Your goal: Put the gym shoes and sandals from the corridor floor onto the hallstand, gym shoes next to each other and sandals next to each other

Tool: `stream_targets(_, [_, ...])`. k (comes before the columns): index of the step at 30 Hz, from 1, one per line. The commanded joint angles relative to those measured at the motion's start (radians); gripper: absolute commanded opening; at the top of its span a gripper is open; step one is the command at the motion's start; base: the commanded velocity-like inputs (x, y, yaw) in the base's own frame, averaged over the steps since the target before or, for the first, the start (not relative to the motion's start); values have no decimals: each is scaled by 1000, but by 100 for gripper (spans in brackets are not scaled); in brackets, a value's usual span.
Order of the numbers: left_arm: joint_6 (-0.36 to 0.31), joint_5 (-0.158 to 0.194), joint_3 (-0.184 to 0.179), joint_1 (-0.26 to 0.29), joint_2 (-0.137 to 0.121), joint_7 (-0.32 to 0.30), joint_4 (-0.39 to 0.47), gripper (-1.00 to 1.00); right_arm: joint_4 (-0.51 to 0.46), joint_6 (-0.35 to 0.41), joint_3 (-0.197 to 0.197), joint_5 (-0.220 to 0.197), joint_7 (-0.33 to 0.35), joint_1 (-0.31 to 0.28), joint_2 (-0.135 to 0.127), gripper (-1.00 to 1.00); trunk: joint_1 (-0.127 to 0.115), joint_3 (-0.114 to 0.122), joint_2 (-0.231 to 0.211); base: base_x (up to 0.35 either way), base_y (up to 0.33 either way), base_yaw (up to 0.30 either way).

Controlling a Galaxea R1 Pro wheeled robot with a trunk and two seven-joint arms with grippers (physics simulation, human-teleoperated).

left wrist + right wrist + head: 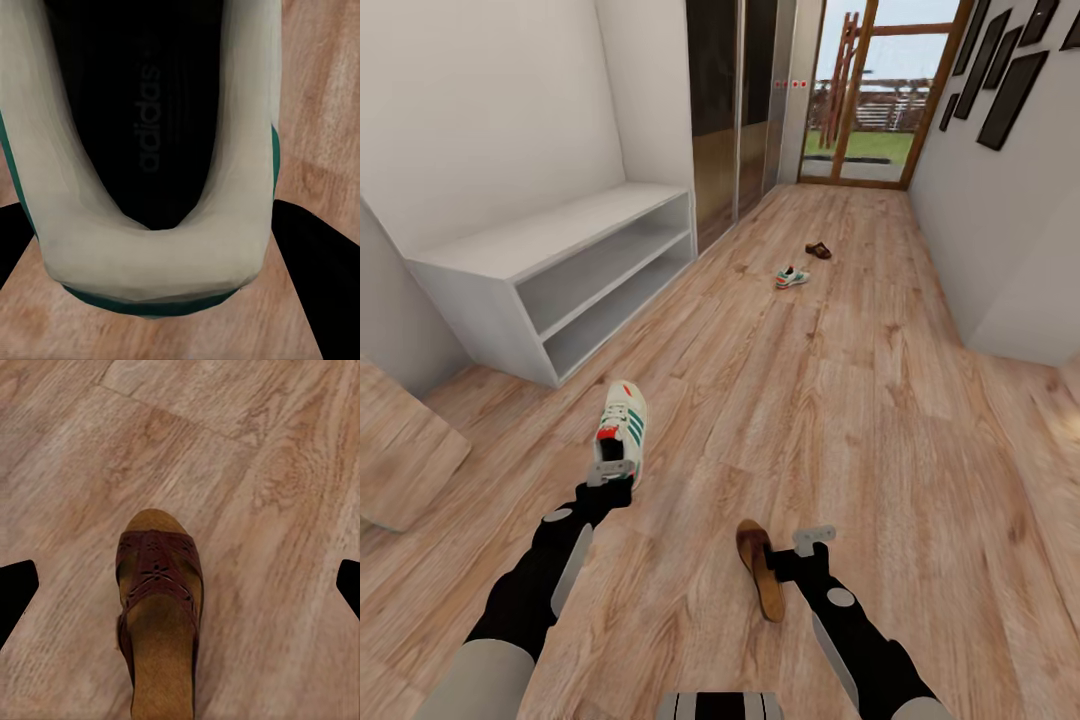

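Left gripper: at the heel of the near gym shoe; grip can't be judged.
Right gripper: spread open beside the near sandal.
Doing it well: straddle each heel squarely before closing.
Count: two gym shoes, two sandals; far pair beyond the hallstand, all on the floor.

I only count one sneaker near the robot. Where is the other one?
In the head view the second sneaker lies far down the corridor floor, just in front of a brown sandal, towards the glass door.
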State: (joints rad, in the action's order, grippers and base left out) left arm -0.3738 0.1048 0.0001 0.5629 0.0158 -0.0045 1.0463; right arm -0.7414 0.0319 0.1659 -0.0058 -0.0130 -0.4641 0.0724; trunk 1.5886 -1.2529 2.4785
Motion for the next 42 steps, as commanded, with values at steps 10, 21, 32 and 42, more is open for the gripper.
stream_targets(10, [-7,10,-2,1,1,0,3,-100,-1,3,0,-2,0,2,-1,100,4,-4,7,0,0,218])
stream_targets(21, [-7,10,-2,1,1,0,3,-100,-1,3,-1,-3,-1,2,-1,100,15,-59,24,0,0,7])
stream_targets(32, [-7,10,-3,1,19,0,12,-100,-1,3,-3,-4,-1,2,-2,100,20,-119,26,0,0,-68])
stream_targets(42, [-8,10,-5,2,30,0,64,-100,-3,3,-5,-2,-2,2,-3,100,22,-137,27,0,0,-27])
